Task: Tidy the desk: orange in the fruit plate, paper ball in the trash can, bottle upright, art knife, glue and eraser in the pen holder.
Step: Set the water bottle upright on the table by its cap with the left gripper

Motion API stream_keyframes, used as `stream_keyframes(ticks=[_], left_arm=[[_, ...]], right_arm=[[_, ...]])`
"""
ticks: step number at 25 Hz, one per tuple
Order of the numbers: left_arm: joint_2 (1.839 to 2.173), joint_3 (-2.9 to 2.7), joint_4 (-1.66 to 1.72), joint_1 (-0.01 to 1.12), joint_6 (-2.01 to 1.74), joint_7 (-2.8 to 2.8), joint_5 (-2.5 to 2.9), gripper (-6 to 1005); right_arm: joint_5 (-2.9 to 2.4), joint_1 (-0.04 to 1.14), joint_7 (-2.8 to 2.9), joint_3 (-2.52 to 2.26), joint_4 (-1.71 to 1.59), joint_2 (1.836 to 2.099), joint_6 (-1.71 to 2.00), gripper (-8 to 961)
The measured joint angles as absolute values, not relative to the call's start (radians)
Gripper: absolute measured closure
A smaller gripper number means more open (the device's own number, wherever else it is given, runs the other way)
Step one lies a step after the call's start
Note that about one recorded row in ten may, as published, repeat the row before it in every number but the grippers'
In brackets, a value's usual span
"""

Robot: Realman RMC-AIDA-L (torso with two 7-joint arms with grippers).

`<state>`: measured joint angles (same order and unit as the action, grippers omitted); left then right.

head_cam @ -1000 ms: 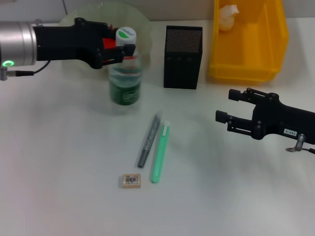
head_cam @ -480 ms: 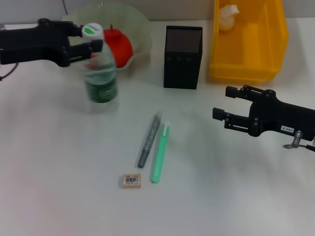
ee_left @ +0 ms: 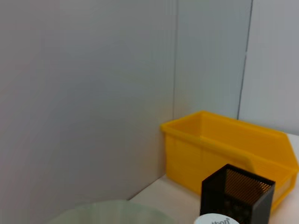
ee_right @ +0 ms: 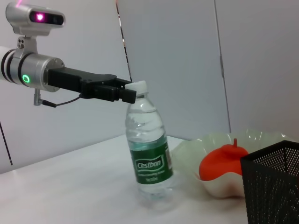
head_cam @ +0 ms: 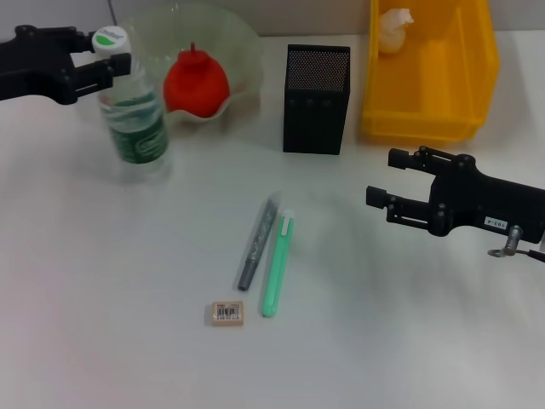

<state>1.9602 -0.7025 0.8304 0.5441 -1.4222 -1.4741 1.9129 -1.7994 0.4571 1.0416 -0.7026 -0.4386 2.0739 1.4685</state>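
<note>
Left pincer (head_cam: 104,61) is clenched on the upright bottle's (head_cam: 134,119) cap; right pincer (head_cam: 385,182) hangs released, pen holder (head_cam: 316,99) beyond it.

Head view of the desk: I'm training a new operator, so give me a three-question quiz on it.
1. True or false: the orange lies in the fruit plate.
2. What lies in the trash can? A) eraser B) paper ball C) glue
3. Which hand is at the cap of the upright bottle?

Key: 1 true. 2 B, the paper ball. 3 the left hand; the right hand hangs open, apart.
</note>
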Motion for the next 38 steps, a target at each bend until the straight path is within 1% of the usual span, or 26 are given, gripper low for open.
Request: stream_keyframes(ticks=[4, 18, 36, 38], left_arm=[[1.954, -0.694, 0.810, 0.544, -1.402, -1.462, 1.913, 531], [1.954, -0.693, 0.793, 0.542, -1.341, -1.442, 1.921, 520], [1.966, -0.693, 0.793, 0.528, -1.316, -1.442, 1.919, 506], [1.966, -0.693, 0.797, 0.527, -1.321, -1.442, 1.914, 428]], right_arm=[[-1.799, 0.457, 1.042, -0.703, -0.439, 2.074, 1.469, 215], [-1.799, 0.461, 1.047, -0.703, -0.436, 2.074, 1.469, 215], [-1.799, 0.460, 1.055, -0.704, -0.440, 2.074, 1.466, 215], [-1.799, 0.460, 1.055, -0.704, -0.440, 2.074, 1.466, 215]])
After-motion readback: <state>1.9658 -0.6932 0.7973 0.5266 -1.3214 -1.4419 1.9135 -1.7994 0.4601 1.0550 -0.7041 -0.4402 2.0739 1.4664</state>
